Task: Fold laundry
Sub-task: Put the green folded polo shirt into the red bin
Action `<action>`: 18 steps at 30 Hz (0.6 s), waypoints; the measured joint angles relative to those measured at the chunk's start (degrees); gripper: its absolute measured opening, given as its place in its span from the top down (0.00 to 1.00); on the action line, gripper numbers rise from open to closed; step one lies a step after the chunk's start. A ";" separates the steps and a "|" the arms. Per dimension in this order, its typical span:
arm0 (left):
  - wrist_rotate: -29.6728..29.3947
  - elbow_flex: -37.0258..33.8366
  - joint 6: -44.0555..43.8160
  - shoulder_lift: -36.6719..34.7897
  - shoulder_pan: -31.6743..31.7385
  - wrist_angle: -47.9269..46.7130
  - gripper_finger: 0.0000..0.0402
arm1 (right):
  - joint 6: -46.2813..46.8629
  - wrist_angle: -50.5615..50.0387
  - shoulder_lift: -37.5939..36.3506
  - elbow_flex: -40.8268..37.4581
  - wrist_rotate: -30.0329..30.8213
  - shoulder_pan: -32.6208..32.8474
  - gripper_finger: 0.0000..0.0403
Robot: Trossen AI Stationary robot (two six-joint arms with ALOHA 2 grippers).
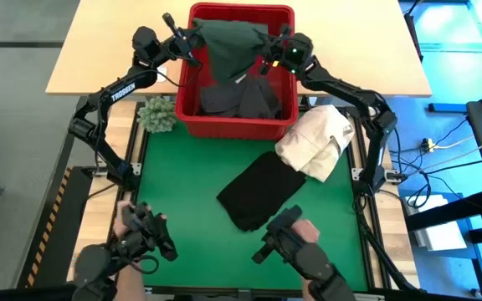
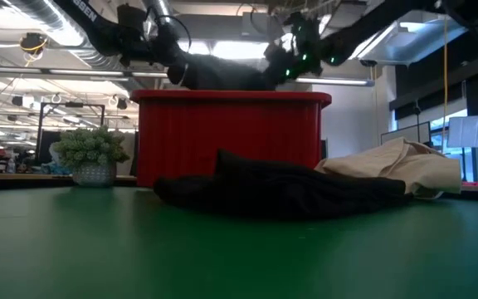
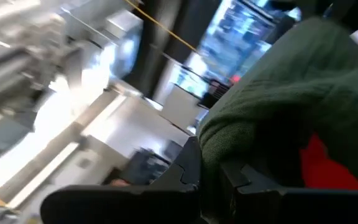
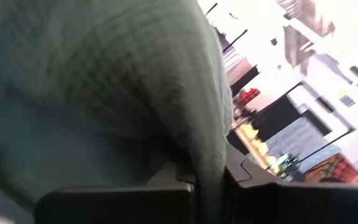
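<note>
A dark green garment (image 1: pixel 233 46) hangs over the red basket (image 1: pixel 192 125) at the table's far side, stretched between my two grippers. My left gripper (image 1: pixel 197 35) is shut on its left end and my right gripper (image 1: pixel 268 43) on its right end. More dark laundry (image 1: pixel 241 99) lies in the basket. A black garment (image 1: pixel 262 191) lies folded on the green mat (image 1: pixel 182 192). My left gripper pinches an upper edge of the green garment (image 3: pixel 211 146) between its two fingers, coming roughly level from the table's left. The cloth bunches at the fingers and hangs above the basket. My right gripper pinches the garment's opposite edge (image 4: pixel 207 158) between its two fingers, coming level from the table's right. The cloth drapes away from the fingers and hangs over the basket.
A cream-white cloth heap (image 1: pixel 316 142) lies on the mat's far right, next to the basket. A small potted plant (image 1: pixel 157 113) stands left of the basket. A person's hands (image 1: pixel 304 234) work control handles at the table's near edge.
</note>
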 joint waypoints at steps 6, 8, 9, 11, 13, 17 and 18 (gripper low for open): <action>0.16 0.00 5.14 0.79 -1.01 -13.54 1.00 | -0.30 -4.26 4.77 -0.10 -1.15 0.08 0.96; 0.88 0.00 6.01 0.82 -1.79 -18.02 1.00 | -0.31 -7.61 4.99 -0.10 -2.05 0.64 0.96; 1.26 0.00 6.50 0.82 -2.46 -19.88 1.00 | -0.40 -9.38 4.97 -0.10 -2.16 0.93 0.96; 2.04 0.00 7.72 0.80 -4.02 -23.34 1.00 | -1.78 -13.94 4.30 -0.12 -2.66 1.84 0.96; 2.37 0.00 9.12 0.80 -5.80 -26.48 1.00 | -3.66 -18.35 3.07 -0.12 -3.33 3.14 0.96; 1.84 0.00 12.73 0.80 -9.81 -33.80 1.00 | -7.60 -28.45 0.01 -0.12 -4.47 5.57 0.96; 1.61 0.00 13.42 0.80 -10.79 -35.60 1.00 | -7.98 -31.18 -0.61 -0.12 -4.48 6.14 0.96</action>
